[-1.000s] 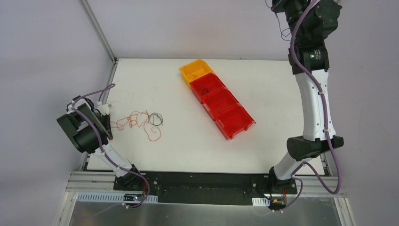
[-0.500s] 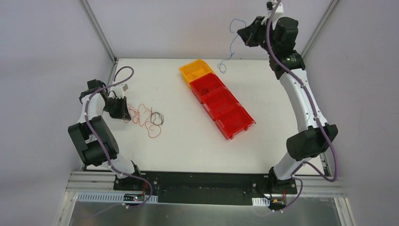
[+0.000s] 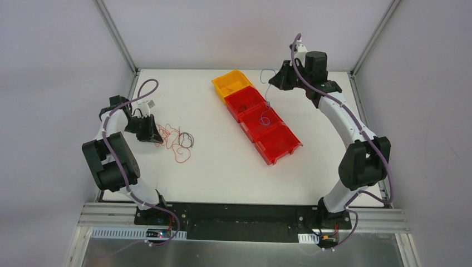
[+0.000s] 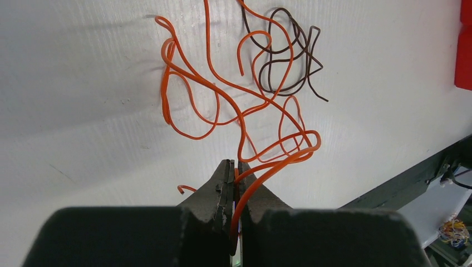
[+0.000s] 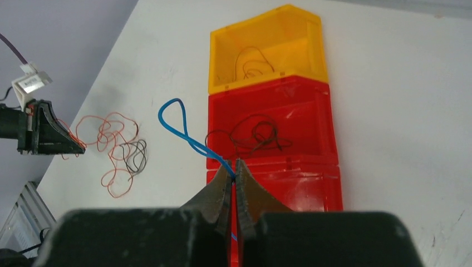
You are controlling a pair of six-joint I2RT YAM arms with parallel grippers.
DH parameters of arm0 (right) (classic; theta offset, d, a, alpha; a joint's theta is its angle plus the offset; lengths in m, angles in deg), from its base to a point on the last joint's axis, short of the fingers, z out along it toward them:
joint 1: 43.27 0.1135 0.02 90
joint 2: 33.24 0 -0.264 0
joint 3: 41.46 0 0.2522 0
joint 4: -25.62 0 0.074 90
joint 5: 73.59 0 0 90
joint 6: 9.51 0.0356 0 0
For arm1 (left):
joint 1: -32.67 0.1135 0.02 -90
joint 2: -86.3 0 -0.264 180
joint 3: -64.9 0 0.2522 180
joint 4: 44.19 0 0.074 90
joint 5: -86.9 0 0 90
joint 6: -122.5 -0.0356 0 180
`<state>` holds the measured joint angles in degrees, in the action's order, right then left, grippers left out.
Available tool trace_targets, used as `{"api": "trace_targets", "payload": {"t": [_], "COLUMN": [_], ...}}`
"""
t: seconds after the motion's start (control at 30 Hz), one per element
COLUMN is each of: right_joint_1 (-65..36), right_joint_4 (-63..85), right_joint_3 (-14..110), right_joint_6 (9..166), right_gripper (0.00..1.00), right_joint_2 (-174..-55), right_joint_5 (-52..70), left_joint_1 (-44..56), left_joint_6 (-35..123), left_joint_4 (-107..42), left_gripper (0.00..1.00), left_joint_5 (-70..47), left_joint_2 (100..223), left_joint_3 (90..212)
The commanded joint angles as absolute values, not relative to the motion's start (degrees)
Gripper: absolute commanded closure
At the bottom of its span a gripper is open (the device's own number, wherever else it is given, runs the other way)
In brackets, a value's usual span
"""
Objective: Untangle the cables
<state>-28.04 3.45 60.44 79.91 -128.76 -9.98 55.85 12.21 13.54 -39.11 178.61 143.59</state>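
Far left: pinches a strand of the orange cable [image 4: 165, 83] in the left tool [image 4: 234, 166], clenched tight, low over the tabletop [image 3: 222, 167]. Just right of it, shows the remaining tangle [image 3: 173, 139]: orange loops crossing each other, plus a black cable [image 3: 186, 140] touching their right edge.

Middle: shows a diagonal row of bins, one yellow bin [image 5: 261, 33], then three red bins [image 3: 281, 146]. Finds a thin dark cable [image 5: 250, 49] lying in the yellow bin and a second dark cable [image 5: 261, 133] in the first red bin [image 5: 289, 108]; counts those two as sorted.

Right: grips a blue cable [image 5: 173, 100] in the right tool [image 5: 235, 167], clamped shut, raised near the far end of the row. Dangles the free end over the middle red bins, well apart from the tangle; cannot tell if it touches.

Reads as roughly midway: blue pulled free but not dropped, orange and black left to separate.

Surface: plain white, matte, faint scuffs. Room: pale grey walls [image 3: 55, 55], aluminium frame posts [image 3: 114, 36] at the far corners, black rail [image 3: 234, 219] along the near edge.
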Motion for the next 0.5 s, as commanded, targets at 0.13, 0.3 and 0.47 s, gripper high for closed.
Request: {"api": "trace_targets", "payload": {"t": [0.13, 0.3, 0.47], "right_joint_1": [-25.8, -25.4, -24.6], "right_joint_4": [11.1, 6.9, -0.5], "right_joint_3": [51.8, 46.4, 43.9], "right_joint_6": [74.0, 67.4, 60.3], "right_gripper": [1.00, 1.00, 1.00], "right_joint_2": [-127.2, -127.2, -129.3], "right_joint_5": [-14.1, -15.8, -16.6], "left_joint_1": [55.2, 55.2, 55.0], "left_joint_6": [14.7, 14.4, 14.4], "left_joint_4": [13.9, 14.0, 14.0], "left_gripper": [1.00, 1.00, 1.00], "left_joint_5": [-41.2, -40.6, -41.1], "left_joint_2": [179.3, 178.3, 177.6], "left_joint_3": [143.1, 142.6, 141.8]}}
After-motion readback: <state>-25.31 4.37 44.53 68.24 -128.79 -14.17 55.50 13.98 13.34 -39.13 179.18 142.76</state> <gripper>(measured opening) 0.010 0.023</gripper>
